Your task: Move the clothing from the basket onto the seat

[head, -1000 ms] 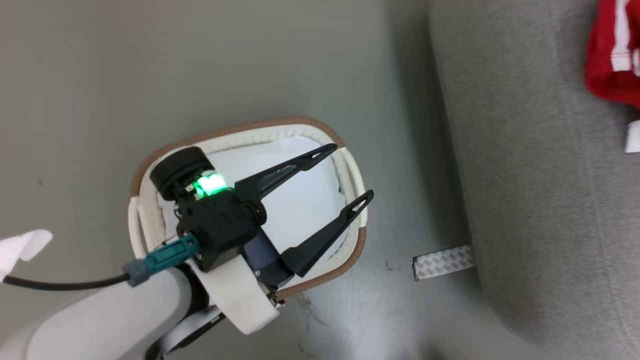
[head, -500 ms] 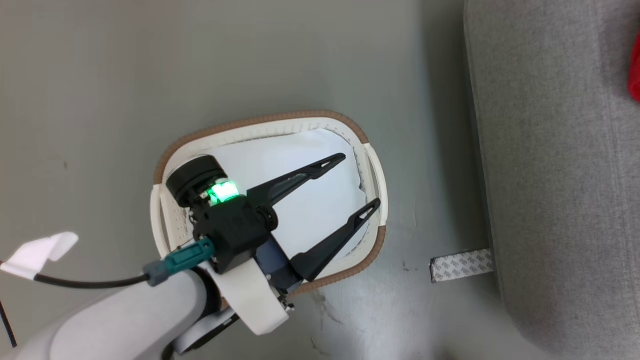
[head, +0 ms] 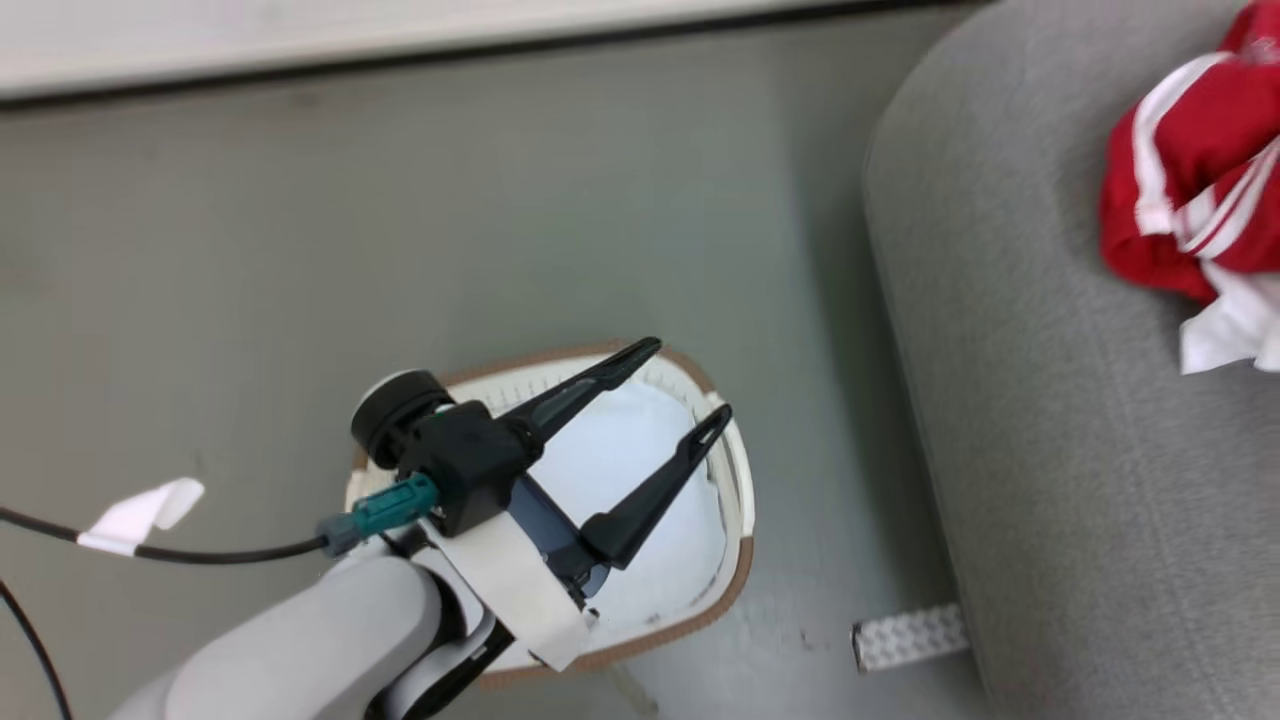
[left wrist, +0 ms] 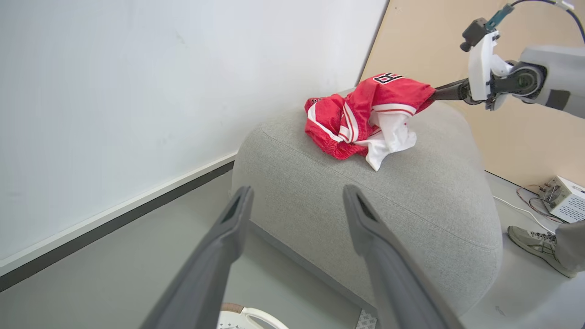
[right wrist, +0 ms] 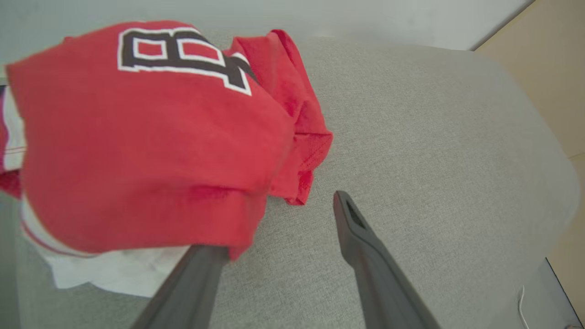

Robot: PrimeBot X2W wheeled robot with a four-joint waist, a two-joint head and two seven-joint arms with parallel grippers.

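The left gripper (head: 690, 378) hangs over the basket (head: 741, 580) with its two dark fingers spread wide and nothing between them. The basket stands on the grey floor (head: 500, 230), near the seat (head: 1050, 450) but apart from its rounded edge. Inside it a flat pale pad (head: 640, 470) covers the bottom, and no red fabric shows there. The clothing (head: 1180, 210) lies in a crumpled heap on top of the seat, well back from the edge that faces the basket, with a white fabric part trailing out at the side nearer that edge. In the right wrist view the right gripper (right wrist: 274, 226) is low over the seat's top with its fingers standing well apart. One fingertip is tucked under the hem of a red garment that bears a dark letter outlined in white, so the cloth drapes over that finger without being pinched. The other finger is bare above the grey upholstery, just beside the heap. A strip of patterned tape (head: 910, 635) lies on the floor, touching the foot of the seat. A black cable (head: 200, 552) with a white tag (head: 140, 512) runs to the left arm's wrist. In the left wrist view a person's shoe (left wrist: 539, 244) rests on the floor past the seat's far corner, near a small white box (left wrist: 564, 198) with wires.
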